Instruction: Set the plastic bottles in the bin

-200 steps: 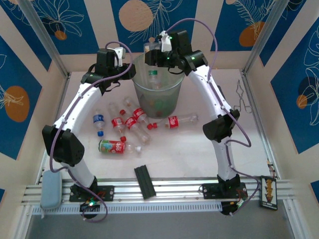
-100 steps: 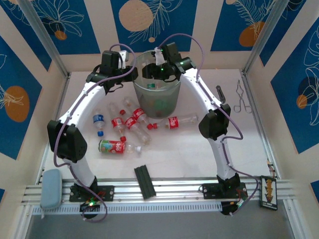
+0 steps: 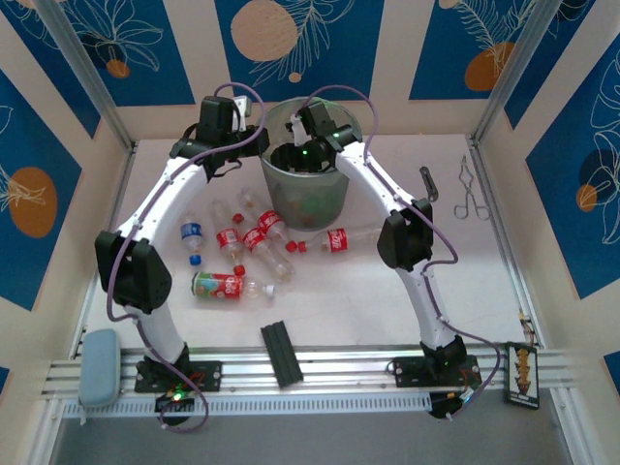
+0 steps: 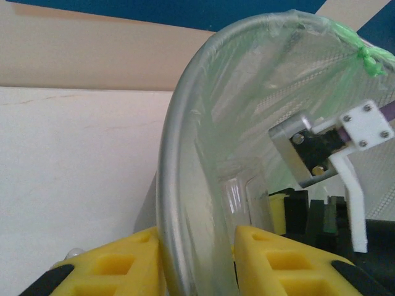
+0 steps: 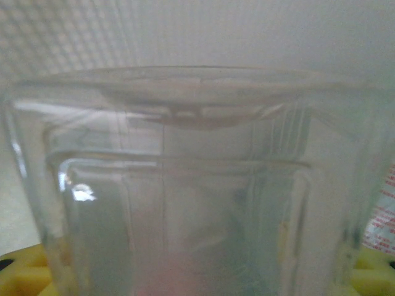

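Note:
The grey translucent bin (image 3: 325, 199) stands at the back middle of the table. My left gripper (image 3: 254, 145) is shut on the bin's rim (image 4: 170, 185), one yellow finger (image 4: 117, 265) outside the wall and one inside. My right gripper (image 3: 298, 155) reaches down inside the bin. In the right wrist view a clear plastic bottle (image 5: 185, 203) sits in that gripper (image 5: 197, 280), its sides reaching both yellow fingers. Several more plastic bottles (image 3: 254, 237) lie on the table in front of the bin. Among them are a blue-labelled one (image 3: 191, 232), a green and red one (image 3: 221, 285) and one to the right (image 3: 344, 235).
A black flat bar (image 3: 281, 354) lies near the front rail. Metal forceps (image 3: 472, 194) and a dark tool (image 3: 428, 182) lie at the right. A grey-blue pad (image 3: 97, 368) sits at the front left corner and a card (image 3: 521, 373) at the front right.
My right gripper has gone down from above the bin's rim into the bin with the bottle. My left gripper has closed in on the rim and tightened there.

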Action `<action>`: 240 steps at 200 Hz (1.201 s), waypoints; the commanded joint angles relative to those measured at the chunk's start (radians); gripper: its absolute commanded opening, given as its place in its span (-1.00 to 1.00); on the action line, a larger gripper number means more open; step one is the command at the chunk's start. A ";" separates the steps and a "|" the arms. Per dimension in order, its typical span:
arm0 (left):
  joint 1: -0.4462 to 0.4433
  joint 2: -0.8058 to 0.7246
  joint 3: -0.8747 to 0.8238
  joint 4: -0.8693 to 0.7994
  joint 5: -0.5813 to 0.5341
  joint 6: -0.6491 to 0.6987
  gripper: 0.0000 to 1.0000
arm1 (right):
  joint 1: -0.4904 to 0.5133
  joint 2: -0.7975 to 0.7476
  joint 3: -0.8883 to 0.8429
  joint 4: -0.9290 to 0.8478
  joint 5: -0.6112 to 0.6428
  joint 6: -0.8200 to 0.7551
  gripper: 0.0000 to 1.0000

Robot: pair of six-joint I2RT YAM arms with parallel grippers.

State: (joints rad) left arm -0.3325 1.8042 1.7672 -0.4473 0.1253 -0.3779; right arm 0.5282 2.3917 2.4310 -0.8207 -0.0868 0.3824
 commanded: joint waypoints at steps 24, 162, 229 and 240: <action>-0.023 0.030 0.028 -0.010 0.005 0.002 -0.36 | 0.005 0.028 -0.030 0.002 -0.019 -0.004 0.51; -0.026 0.023 0.035 -0.022 -0.006 0.008 -0.40 | -0.025 -0.299 0.072 -0.186 0.028 -0.159 1.00; -0.026 0.027 0.031 -0.012 -0.003 0.006 -0.40 | -0.169 -0.651 -0.332 -0.124 0.087 -0.129 0.96; -0.027 0.029 0.031 -0.010 -0.001 0.006 -0.40 | -0.209 -0.713 -0.420 -0.112 0.089 -0.114 0.96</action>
State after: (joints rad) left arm -0.3435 1.8118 1.7798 -0.4416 0.1104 -0.3874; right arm 0.3836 1.7664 2.1517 -0.9386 -0.0257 0.2440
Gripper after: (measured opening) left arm 0.301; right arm 0.981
